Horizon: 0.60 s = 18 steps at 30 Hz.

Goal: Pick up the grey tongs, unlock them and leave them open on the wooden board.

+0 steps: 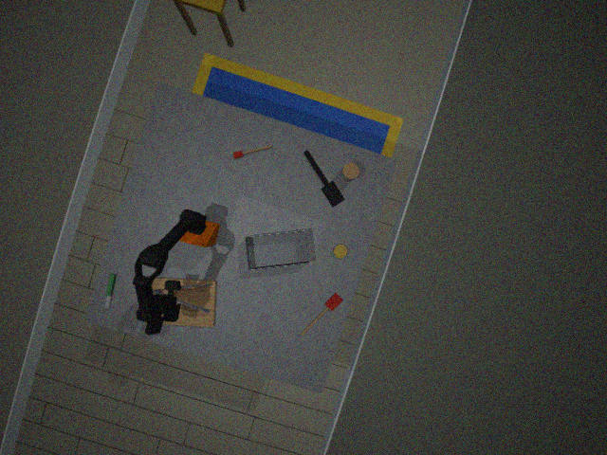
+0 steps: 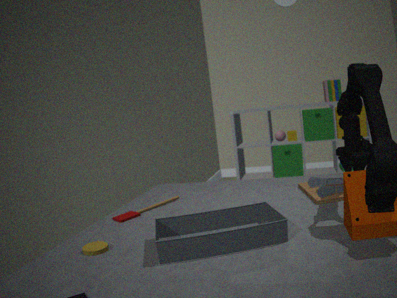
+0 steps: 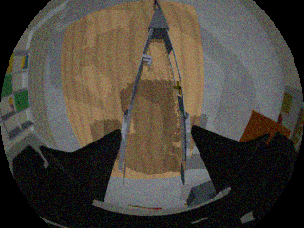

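The grey tongs (image 1: 195, 307) (image 2: 328, 190) (image 3: 159, 21) are spread in a wide V, low over or on the wooden board (image 1: 210, 319) (image 2: 306, 189) (image 3: 78, 57); whether they rest fully on it is unclear. My gripper (image 1: 181, 298) (image 3: 156, 132) is open over the board's left part in the top view. In the wrist view its fingers stand wide apart, one just outside each tong arm; light contact cannot be ruled out. Its fingertips are hidden in the exterior view. The grey roasting tin (image 1: 279, 266) (image 2: 224, 240) has nothing across it.
The orange arm base (image 1: 208, 236) (image 2: 355, 205) (image 3: 263, 128) stands beyond the board. A green marker (image 1: 111, 282) lies left of the arm. A red spatula (image 1: 334, 301) (image 2: 126, 216) and a yellow disc (image 1: 340, 251) (image 2: 95, 248) lie farther away. A black spatula (image 1: 332, 193) lies beyond the tin.
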Each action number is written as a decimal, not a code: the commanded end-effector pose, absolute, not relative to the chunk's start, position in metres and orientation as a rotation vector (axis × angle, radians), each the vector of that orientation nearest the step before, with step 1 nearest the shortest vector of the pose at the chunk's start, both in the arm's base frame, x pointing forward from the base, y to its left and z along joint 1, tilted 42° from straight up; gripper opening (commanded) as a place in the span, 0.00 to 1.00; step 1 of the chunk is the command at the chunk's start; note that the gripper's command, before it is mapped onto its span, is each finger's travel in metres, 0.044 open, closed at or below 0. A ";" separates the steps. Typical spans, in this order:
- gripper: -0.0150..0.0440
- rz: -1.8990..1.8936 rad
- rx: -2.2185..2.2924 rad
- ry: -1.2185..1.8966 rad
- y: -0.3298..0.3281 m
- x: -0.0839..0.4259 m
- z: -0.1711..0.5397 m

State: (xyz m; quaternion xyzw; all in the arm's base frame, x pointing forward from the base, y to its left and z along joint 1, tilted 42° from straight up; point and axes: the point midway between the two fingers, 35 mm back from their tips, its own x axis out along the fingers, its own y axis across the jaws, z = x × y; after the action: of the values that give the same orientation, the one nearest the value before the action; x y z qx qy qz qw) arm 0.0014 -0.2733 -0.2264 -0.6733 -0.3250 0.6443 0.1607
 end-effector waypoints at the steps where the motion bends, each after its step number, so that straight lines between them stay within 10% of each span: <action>1: 1.00 1.838 -1.924 -0.928 -0.274 0.001 -0.224; 18: 1.00 1.835 -1.915 -0.940 -0.235 -0.030 -0.046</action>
State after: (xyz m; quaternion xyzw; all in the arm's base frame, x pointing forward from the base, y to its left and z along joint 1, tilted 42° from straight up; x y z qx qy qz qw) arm -0.0276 -0.2459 -0.0588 -0.6731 -0.3233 0.6453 0.1614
